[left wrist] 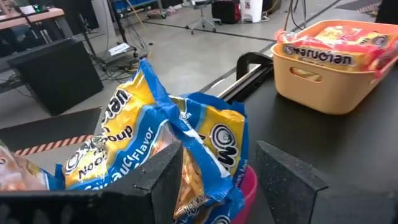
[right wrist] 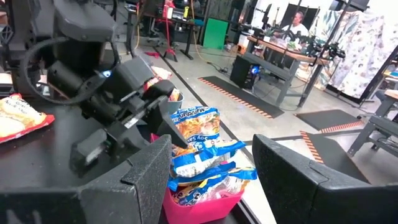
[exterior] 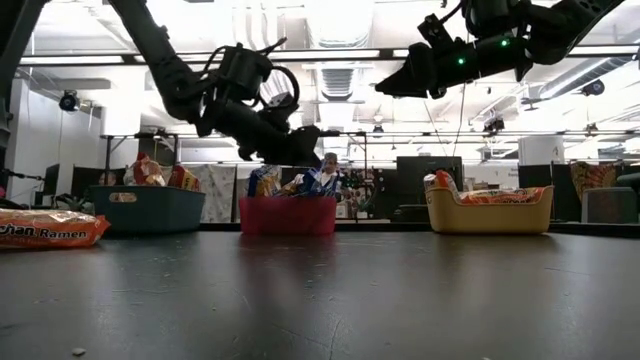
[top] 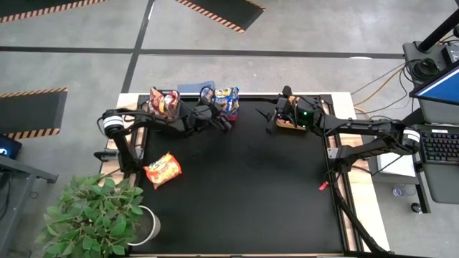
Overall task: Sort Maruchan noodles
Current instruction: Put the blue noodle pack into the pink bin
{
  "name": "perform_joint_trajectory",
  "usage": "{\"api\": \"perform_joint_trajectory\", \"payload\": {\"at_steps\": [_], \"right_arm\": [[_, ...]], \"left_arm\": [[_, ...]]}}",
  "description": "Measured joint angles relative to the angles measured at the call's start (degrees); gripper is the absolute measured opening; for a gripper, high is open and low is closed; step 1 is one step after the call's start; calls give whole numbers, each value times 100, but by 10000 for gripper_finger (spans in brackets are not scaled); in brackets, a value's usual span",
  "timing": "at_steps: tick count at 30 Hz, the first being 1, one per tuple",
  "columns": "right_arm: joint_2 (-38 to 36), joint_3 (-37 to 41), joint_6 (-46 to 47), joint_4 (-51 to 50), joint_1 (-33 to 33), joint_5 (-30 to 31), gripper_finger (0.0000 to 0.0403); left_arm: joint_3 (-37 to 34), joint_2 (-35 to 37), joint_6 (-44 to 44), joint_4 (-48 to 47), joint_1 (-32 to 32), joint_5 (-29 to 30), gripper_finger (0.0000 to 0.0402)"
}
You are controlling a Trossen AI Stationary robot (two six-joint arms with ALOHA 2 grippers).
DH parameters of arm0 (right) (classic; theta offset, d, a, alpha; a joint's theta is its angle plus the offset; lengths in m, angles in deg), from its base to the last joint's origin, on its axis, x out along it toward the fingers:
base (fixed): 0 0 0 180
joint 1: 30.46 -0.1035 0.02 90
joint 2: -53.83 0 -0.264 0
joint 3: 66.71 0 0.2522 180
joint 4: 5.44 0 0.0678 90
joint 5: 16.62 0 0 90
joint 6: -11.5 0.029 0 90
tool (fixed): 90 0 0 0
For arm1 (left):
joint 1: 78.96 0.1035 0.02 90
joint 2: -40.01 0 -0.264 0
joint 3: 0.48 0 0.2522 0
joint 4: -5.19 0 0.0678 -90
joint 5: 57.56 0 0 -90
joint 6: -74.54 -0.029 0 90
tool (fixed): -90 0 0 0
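i am holding my left pincer just over the red bin at the back edge of the black table, and its two dark fingers are standing apart with nothing clamped between them. right below them the blue-and-yellow noodle packets are sitting crumpled and upright in that bin, one crinkled corner poking up between my fingers without being pinched.

my right pincer is hanging in the air over the orange bin at the back right of the table, with its fingers spread and gripping nothing. orange packets are lying flat across the top of that bin.

to the left of the red bin, the dark grey bin is holding red-orange packets that are sticking up above its rim. one more orange packet is lying flat by itself on the table near the left edge, well apart from all three bins and close to the leaves of a potted plant standing at the near left corner.

beyond the table a person is sitting at a desk far back in the room.
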Motion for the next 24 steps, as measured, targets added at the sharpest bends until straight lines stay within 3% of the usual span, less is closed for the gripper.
{"api": "perform_joint_trajectory", "payload": {"at_steps": [13, 18, 24], "right_arm": [[0, 0, 0, -3, 2, 4, 215], [0, 0, 0, -2, 2, 4, 215], [0, 0, 0, -4, 0, 5, 215]], "left_arm": [[24, -394, 61, 364, 23, 254, 169], [24, -462, 143, 359, 43, 438, 128], [26, -482, 286, 322, 43, 504, 49]]}}
